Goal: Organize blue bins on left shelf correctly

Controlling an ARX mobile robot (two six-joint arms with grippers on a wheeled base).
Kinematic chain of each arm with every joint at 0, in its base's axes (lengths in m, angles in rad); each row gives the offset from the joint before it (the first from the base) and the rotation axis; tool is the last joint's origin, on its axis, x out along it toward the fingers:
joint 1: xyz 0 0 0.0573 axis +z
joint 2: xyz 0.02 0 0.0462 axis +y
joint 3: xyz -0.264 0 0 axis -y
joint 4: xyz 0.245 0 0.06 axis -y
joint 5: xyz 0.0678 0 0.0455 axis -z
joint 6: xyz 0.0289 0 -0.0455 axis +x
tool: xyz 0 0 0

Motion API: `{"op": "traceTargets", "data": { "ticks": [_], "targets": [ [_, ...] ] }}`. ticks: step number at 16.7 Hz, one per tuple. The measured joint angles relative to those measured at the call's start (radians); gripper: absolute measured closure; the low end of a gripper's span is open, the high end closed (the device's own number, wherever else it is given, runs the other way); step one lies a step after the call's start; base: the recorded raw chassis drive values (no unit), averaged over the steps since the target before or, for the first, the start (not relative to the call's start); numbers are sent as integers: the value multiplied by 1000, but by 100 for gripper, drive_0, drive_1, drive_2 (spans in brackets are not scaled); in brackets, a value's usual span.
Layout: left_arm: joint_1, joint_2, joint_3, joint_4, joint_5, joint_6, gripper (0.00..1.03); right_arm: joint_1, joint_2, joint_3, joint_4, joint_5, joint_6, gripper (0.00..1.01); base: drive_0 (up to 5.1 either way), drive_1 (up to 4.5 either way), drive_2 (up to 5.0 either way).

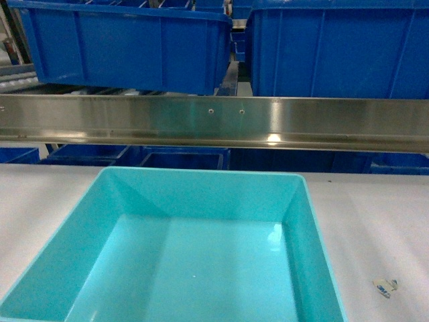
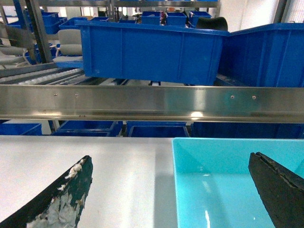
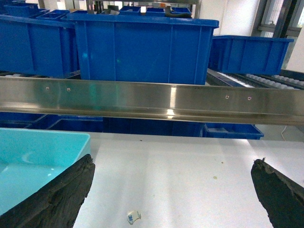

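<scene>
**A:** Status? Biggest thing first.

**B:** Shelf ahead (image 1: 214, 124): steel front beam runs straight across all 3 views, dark blue bins (image 1: 127, 43) sitting on the rollers above it, more below. Turquoise tub (image 1: 194, 248) sits on the white table (image 1: 375, 221) just in front of the beam, open side up, nothing inside afaict.

**A:** Which arm's closer?

**B:** Left, I'd say. In the left wrist view the tub's left wall (image 2: 175, 185) falls between the fingers, so the left gripper (image 2: 171, 190) straddles it: one finger outside over the table, the other over the tub interior. Fingers wide apart, holding nothing. Right gripper (image 3: 173, 190) also spread apart, holding nothing; tub (image 3: 42, 156) lies off to its left, only its right rim near the left finger.

**A:** Long axis?

**B:** Can't call it. Head view cuts off the near edge, looks roughly square from what shows. Far wall runs parallel to the beam.

**A:** Anything hidden?

**B:** Tub's near wall and front corners out of frame. Neither arm visible in head view, so height of the fingers over the rim is unclear. Target slot on the shelf not obvious either. Small stuff: scrap of white/blue litter (image 1: 384, 287) on the table right of the tub, can't tell what.
</scene>
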Motion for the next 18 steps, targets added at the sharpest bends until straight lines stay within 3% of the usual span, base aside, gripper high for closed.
{"op": "traceTargets", "data": {
  "ticks": [18],
  "targets": [
    [0, 0, 0, 0, 0, 0, 5, 0, 0, 0, 0, 0, 0, 3, 0, 0, 0]
  ]
}}
